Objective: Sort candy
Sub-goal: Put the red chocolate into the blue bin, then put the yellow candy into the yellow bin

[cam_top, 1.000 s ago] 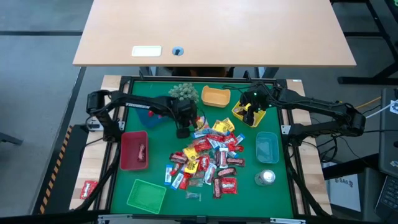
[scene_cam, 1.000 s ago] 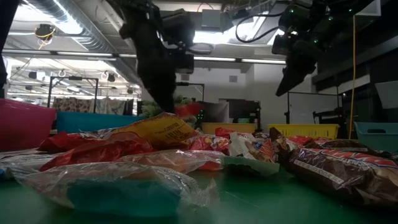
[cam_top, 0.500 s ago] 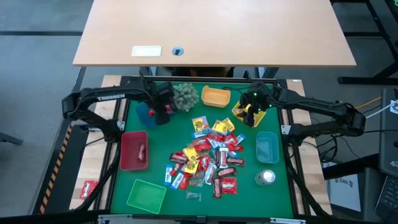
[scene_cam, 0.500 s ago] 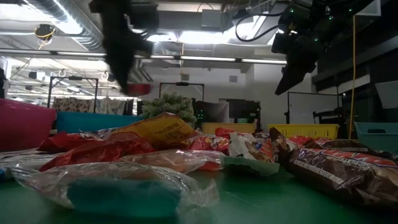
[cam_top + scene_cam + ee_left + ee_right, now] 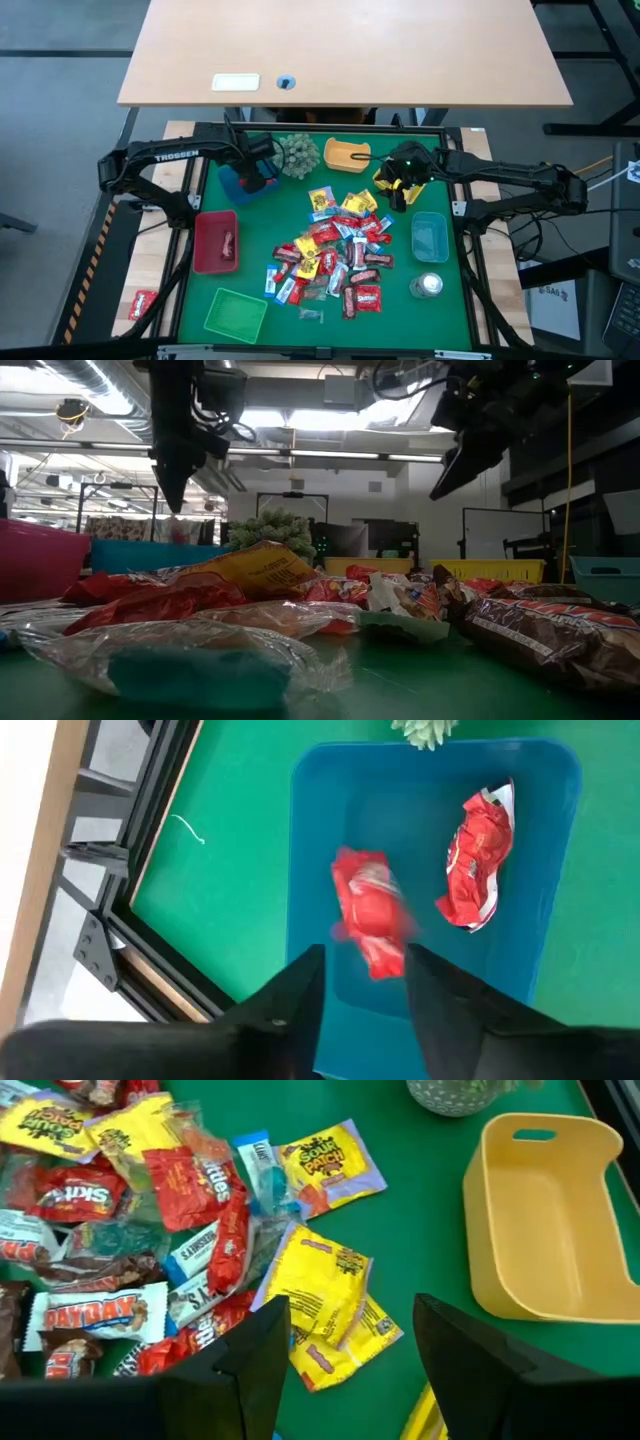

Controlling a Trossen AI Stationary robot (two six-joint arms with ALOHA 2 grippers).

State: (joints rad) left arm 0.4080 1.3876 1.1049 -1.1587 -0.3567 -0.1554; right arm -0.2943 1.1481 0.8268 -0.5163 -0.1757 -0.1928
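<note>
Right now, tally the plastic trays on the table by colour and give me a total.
Blue tray: 1
Yellow tray: 2
Red tray: 1
Green tray: 1
Pale blue tray: 1
Total: 6

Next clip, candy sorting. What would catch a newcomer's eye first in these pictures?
First, the bright heap of wrapped candy spread across the middle of the green table, ringed by coloured trays. Next, the left gripper, open above the blue tray at the far left corner, with two red candies inside it. The right gripper hangs open over yellow packets, beside the empty yellow tray.
</note>
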